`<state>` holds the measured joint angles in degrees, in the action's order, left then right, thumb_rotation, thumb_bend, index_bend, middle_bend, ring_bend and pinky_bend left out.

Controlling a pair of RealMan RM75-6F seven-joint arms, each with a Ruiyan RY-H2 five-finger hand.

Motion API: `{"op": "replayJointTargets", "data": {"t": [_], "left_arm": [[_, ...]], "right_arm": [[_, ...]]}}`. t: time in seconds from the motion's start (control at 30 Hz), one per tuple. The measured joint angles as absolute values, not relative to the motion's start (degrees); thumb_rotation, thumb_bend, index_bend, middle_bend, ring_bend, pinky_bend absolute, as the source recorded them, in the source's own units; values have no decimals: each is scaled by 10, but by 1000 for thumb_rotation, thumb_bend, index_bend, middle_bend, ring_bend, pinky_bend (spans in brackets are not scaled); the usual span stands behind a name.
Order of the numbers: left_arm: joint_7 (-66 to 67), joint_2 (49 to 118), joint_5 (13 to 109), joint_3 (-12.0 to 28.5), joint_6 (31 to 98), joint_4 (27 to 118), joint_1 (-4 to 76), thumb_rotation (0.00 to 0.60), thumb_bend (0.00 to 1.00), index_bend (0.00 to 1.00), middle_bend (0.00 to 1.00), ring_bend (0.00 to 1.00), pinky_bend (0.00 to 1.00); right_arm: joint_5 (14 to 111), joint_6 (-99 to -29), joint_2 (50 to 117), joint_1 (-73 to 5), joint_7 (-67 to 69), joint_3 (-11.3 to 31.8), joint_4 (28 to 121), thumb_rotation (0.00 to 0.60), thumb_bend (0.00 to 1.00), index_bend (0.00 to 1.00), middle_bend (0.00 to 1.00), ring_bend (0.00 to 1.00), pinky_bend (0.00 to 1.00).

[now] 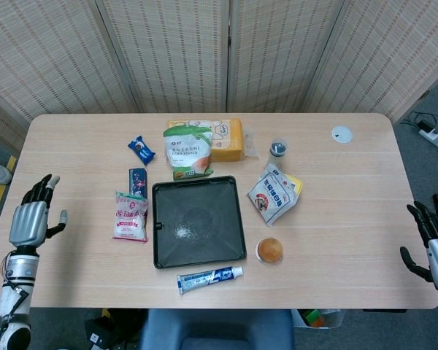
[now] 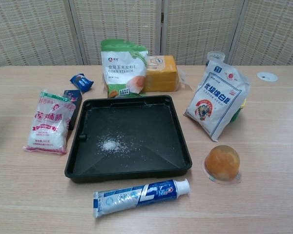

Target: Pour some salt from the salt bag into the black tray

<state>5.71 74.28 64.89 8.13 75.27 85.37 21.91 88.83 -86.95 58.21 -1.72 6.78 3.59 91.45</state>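
The pink-and-white salt bag (image 1: 131,216) (image 2: 49,123) lies flat on the table just left of the black tray (image 1: 233,216) (image 2: 178,141). A small heap of white salt (image 1: 182,232) (image 2: 110,145) sits in the tray's left half. My left hand (image 1: 32,216) hovers at the table's far left edge, fingers spread, holding nothing, well apart from the bag. My right hand (image 1: 429,238) hangs off the table's right edge with fingers apart and nothing in it. Neither hand shows in the chest view.
Behind the tray stand a green corn starch bag (image 2: 124,68) and a yellow pack (image 2: 161,73). A sugar bag (image 2: 217,99) and an orange jelly cup (image 2: 222,163) are to its right, a toothpaste tube (image 2: 139,195) in front, dark-blue packets (image 2: 71,100) by the salt bag.
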Motion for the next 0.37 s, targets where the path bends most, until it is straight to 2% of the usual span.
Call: {"op": "replayJointTargets", "data": {"t": [0.37], "left_arm": [[104, 704, 687, 44, 858, 962, 130, 600, 563, 55, 58, 95, 138]], "right_arm": [[917, -866, 598, -36, 112, 31, 885, 600, 421, 46, 89, 133, 37]]}}
